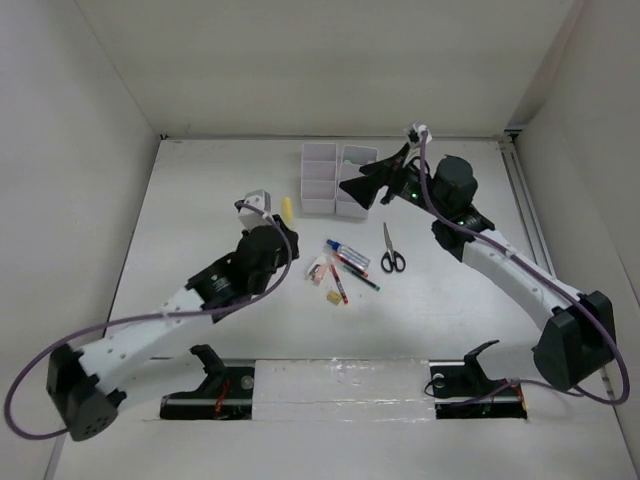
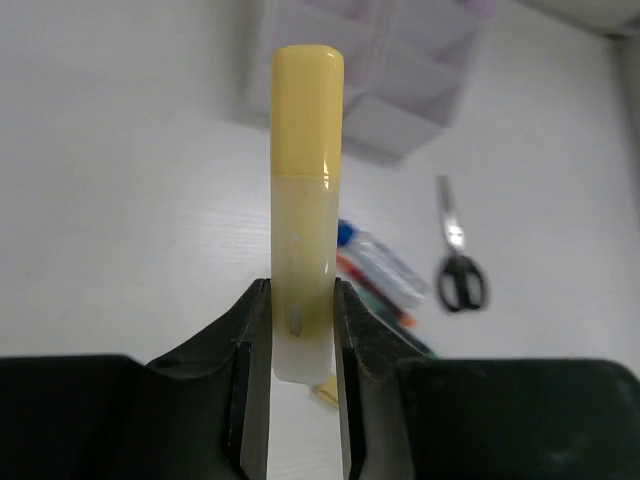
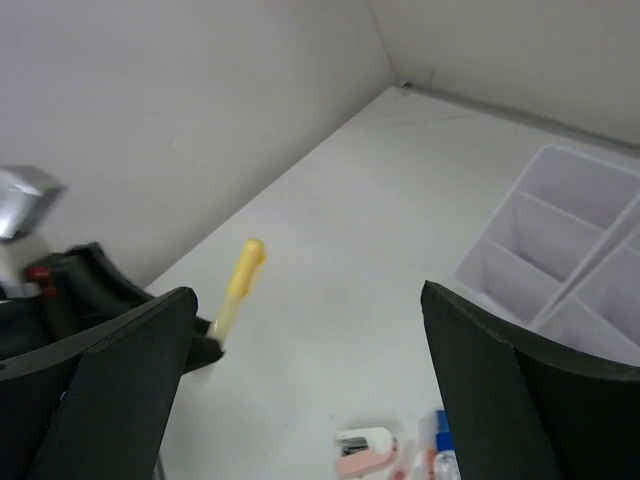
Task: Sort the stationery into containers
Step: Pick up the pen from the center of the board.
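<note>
- L gripper (image 2: 302, 305) clamped on yellow highlighter (image 2: 307, 150) near its tail, just left of tray (image 1: 318, 207); low grip, so it may pivot or slip.
- R gripper (image 1: 365, 187), jaws apart, sits over tray; arms may bump at drop-off.

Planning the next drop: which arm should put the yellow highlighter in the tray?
Right, after a handover: the left gripper is shut on the highlighter, with the tray ahead; the right gripper is open and empty.

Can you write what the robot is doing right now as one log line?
left jaws: shut on yellow highlighter | right jaws: open, empty, by tray | scissors, pens: on table, unsorted
</note>
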